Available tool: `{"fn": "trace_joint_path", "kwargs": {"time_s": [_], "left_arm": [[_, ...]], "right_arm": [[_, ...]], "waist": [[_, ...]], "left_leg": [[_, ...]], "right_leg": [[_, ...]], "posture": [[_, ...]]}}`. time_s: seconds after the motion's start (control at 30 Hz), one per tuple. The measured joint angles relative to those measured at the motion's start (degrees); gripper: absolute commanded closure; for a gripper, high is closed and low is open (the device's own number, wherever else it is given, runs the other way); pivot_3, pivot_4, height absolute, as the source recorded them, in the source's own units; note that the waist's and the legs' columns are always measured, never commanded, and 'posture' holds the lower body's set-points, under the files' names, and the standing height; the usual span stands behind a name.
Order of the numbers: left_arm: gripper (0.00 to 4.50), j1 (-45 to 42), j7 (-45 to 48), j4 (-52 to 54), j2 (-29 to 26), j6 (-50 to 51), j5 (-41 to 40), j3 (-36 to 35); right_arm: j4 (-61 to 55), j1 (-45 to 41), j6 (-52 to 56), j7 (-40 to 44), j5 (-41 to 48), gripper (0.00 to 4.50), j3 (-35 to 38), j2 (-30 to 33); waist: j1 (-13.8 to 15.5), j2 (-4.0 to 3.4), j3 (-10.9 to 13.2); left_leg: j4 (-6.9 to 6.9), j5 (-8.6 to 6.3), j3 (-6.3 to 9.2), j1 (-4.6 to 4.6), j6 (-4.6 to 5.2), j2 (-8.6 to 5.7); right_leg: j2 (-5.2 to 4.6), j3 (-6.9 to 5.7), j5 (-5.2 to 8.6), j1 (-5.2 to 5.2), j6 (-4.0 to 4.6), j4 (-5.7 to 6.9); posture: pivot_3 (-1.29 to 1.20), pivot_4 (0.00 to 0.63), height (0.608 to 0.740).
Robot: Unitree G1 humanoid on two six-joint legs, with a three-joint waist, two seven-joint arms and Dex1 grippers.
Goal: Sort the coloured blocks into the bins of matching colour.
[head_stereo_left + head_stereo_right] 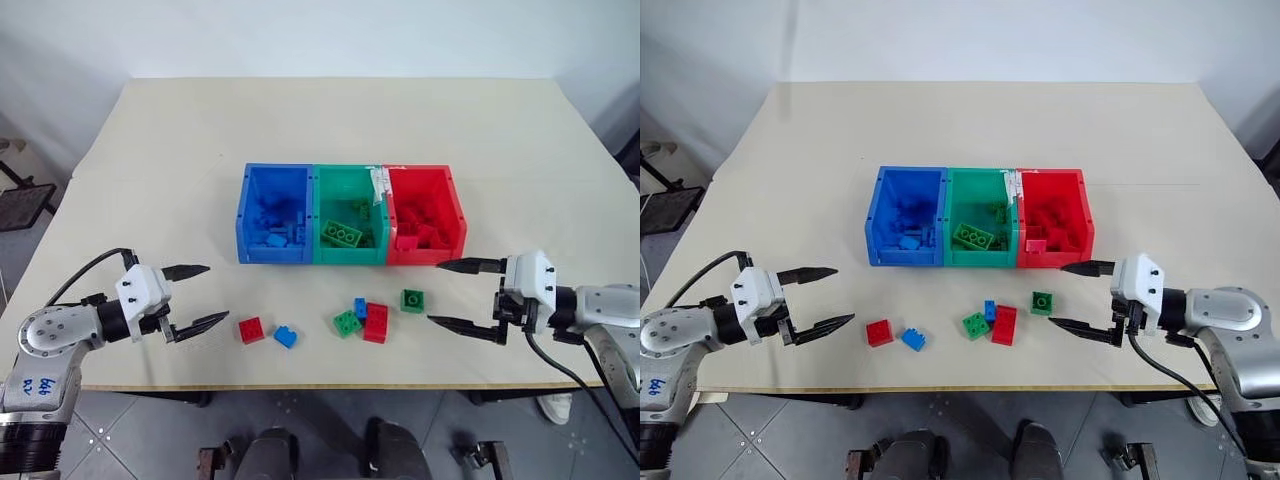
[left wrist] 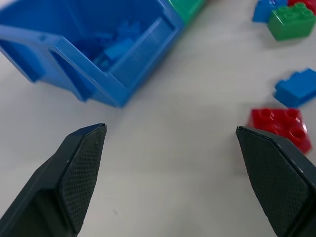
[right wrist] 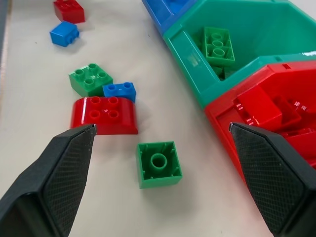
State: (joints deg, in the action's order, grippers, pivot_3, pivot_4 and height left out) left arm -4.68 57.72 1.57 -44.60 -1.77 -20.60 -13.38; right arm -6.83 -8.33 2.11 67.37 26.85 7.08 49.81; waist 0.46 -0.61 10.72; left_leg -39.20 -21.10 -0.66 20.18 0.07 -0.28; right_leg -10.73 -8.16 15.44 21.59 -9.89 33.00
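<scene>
- The left pincer (image 1: 190,297) is wide apart and holds nothing. It hangs over the counter (image 1: 180,150), near the front edge.
- Just past it lie a red block (image 1: 251,329) and a blue block (image 1: 285,336), side by side. Both wait to be sorted.
- The blue bin (image 1: 244,215) already has blue blocks inside. It sits at the left end of the row of bins, in the middle of the counter.
- The green bin (image 1: 347,176), in the middle, has green blocks in it too.
- In front of the bins sits a little bunch: a green block (image 1: 346,322), a small blue block (image 1: 360,307) and a long red block (image 1: 376,322), all close together.
- Another green block (image 1: 412,300) lies just beside them, turned upside down.
- The red bin (image 1: 457,214), at the right end, already holds red blocks.
- The right pincer (image 1: 457,296) is wide apart and empty, close to the upside-down green block.
- So I think a good part is done, and six blocks are left on the counter.
</scene>
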Motion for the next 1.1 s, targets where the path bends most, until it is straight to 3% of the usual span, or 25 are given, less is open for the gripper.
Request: {"fn": "trace_joint_path", "kwargs": {"time_s": [0.23,0.4,0.53,0.73,0.97,1.1], "left_arm": [[0.04,-1.3,-0.4,7.2,1.7,7.0,-2.7,3.4],[0.04,-4.7,-0.5,14.2,2.4,11.8,-3.3,9.0],[0.04,-5.1,1.4,16.5,3.1,10.3,-1.1,14.6],[0.04,-4.7,1.3,17.7,3.2,11.5,-1.7,14.3],[0.04,1.0,3.8,14.5,-1.4,7.8,0.9,11.7],[0.00,1.5,3.2,14.5,-1.3,7.2,0.8,11.0]], "right_arm": [[-0.5,5.5,0.6,-2.0,0.1,0.00,4.3,-0.2],[3.4,15.4,0.2,-1.5,-2.9,0.00,11.7,3.7],[6.6,16.4,-2.9,-0.4,-7.9,0.00,10.7,5.7],[3.6,5.8,3.0,-1.3,-9.1,0.00,1.6,4.7],[5.4,-8.8,10.8,-1.3,-13.8,0.00,-10.9,1.6],[8.5,-13.3,10.7,-1.3,-15.9,0.89,-14.4,-2.0]], "waist": [[0.9,0.00,0.0],[1.7,0.01,0.0],[0.6,-0.01,0.0],[-0.4,-0.03,0.0],[0.0,-0.03,0.0],[0.6,-0.03,0.0]], "left_leg": [[-0.02,0.00,-0.02,0.00,0.00,0.01],[-0.08,0.00,-0.13,0.00,0.01,-0.02],[-0.05,0.00,-0.40,-0.12,0.01,0.07],[-0.04,0.00,-0.41,-0.20,-0.01,0.15],[-0.05,-0.01,-0.34,-0.03,-0.03,0.12],[-0.08,-0.01,-0.34,-0.01,-0.03,0.11]], "right_leg": [[0.02,0.02,0.00,0.00,0.00,0.02],[0.02,0.15,-0.01,-0.03,0.00,-0.03],[0.15,0.39,0.03,-0.02,0.09,-0.04],[0.19,0.44,0.02,-0.01,0.15,-0.01],[0.19,0.39,0.02,0.12,0.14,-0.07],[0.19,0.39,0.02,0.12,0.14,-0.07]], "posture": [[0.00,0.150,0.740],[0.00,0.150,0.740],[0.00,0.150,0.740],[0.00,0.150,0.740],[0.00,0.150,0.740],[0.00,0.150,0.740]]}}
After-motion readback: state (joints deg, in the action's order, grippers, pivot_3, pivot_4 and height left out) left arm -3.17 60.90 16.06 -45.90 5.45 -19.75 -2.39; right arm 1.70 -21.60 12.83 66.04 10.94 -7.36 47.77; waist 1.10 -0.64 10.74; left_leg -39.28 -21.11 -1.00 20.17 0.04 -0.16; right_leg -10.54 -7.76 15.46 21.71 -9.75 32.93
